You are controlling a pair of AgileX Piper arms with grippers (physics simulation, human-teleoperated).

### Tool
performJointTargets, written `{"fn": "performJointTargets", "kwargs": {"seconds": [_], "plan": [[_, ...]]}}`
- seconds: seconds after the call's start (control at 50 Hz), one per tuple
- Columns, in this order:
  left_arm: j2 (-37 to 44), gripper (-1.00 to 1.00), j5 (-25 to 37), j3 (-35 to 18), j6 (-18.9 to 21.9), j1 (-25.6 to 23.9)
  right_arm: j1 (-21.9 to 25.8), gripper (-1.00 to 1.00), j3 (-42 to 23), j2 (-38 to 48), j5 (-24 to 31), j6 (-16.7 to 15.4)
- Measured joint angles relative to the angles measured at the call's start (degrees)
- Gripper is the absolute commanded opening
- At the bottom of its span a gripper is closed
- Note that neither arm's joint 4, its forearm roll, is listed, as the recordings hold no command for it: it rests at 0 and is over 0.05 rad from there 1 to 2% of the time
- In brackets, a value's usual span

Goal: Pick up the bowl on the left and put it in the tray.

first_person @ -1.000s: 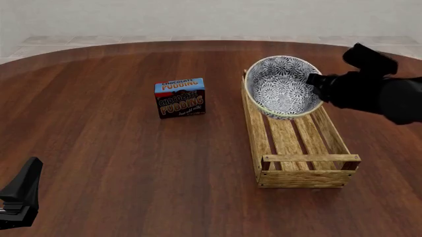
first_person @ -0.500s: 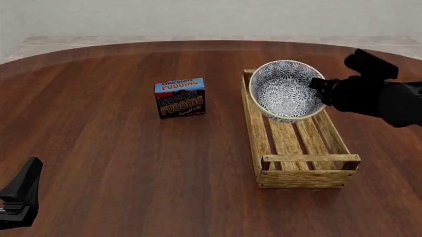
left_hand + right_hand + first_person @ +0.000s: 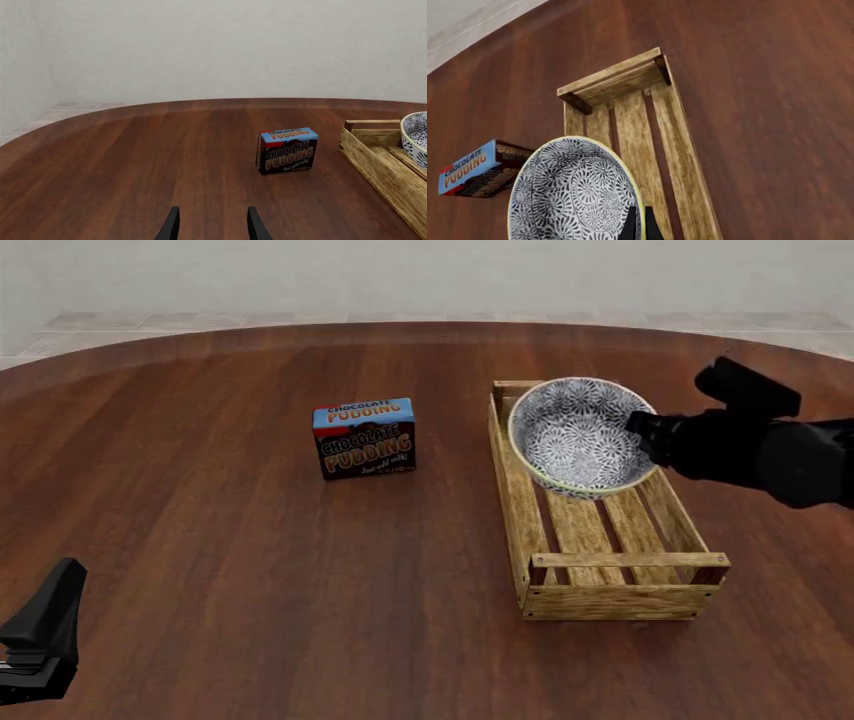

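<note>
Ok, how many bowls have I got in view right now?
1. The bowl is pinched at its rim by the right gripper, tilted, over the far end of the tray. Nothing visible suggests another; only the pudding box sits to its left.

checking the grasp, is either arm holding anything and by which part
The right pincer holds the bowl by its rim, on the bowl's right side, tilted over the tray. The left pincer is open and holds nothing.
</note>
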Motion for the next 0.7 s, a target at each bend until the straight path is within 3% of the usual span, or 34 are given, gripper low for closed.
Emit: {"fn": "performJointTargets", "kwargs": {"seconds": [0.3,0.7], "plan": [[0.0,1.0,0.0,0.0,0.0,0.0,-1.3,-1.0,0.4,-0.8,0.7,1.6],[0.0,1.0,0.0,0.0,0.0,0.0,-1.1,-1.0,0.0,-0.3,0.3,0.8]]}}
